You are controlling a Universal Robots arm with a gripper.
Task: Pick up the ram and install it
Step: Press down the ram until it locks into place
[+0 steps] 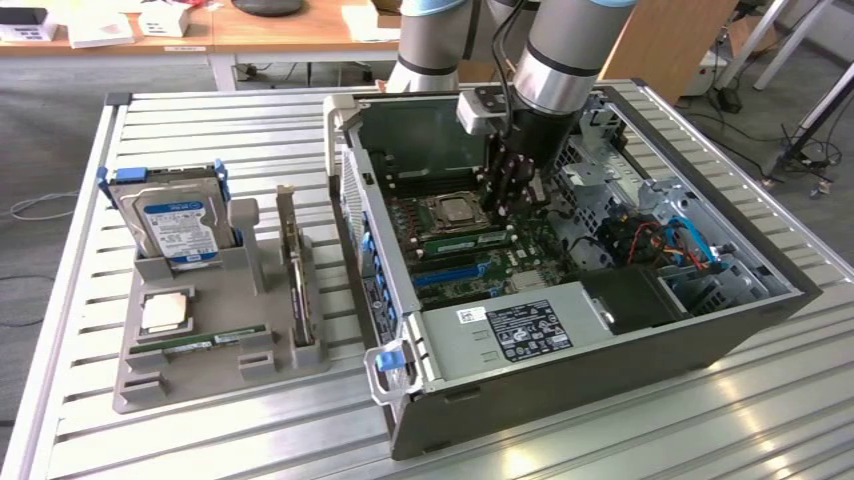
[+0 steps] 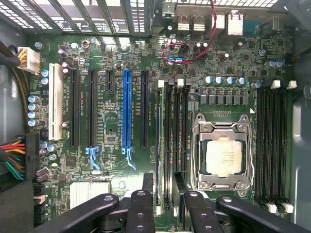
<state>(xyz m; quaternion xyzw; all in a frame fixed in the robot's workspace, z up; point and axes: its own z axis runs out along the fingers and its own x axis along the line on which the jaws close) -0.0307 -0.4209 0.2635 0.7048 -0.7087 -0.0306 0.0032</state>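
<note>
**Open gripper over the ram in the tower's memory slot**

At the exterior view's left, a grey holder (image 1: 134, 385) sits on the slatted table (image 1: 80, 300). It carries an upright hard drive (image 1: 174, 215) with a blue label whose print is too small to read, a square silver processor chip (image 1: 166, 313), a flat green stick (image 1: 214, 341) and an expansion card (image 1: 299, 290) standing on edge.

Right of the holder lies the open computer case (image 1: 561, 400). A black label (image 1: 529, 327) with white print and a white barcode sticker beside it sit on the power supply; neither is legible.

At the centre of the exterior view, the ram (image 1: 470, 243) (image 2: 160, 145) lies in a slot just beside the CPU socket (image 1: 458, 213) (image 2: 222, 155), whose metal frame crowds one side. The wrist view also shows a blue expansion slot (image 2: 127, 111) beyond the other side and a loop of red and black wire (image 2: 180, 51) off one end.

The arm (image 1: 561, 60) reaches down into the case, and the gripper (image 1: 514, 205) (image 2: 164, 187) hangs over one end of the ram. Its fingers (image 2: 148, 184) stand apart on either side of the ram's thin edge, clamping nothing.

Toward the exterior view's right, orange and blue cables (image 1: 667, 235) lie among the case's metal bays.
</note>
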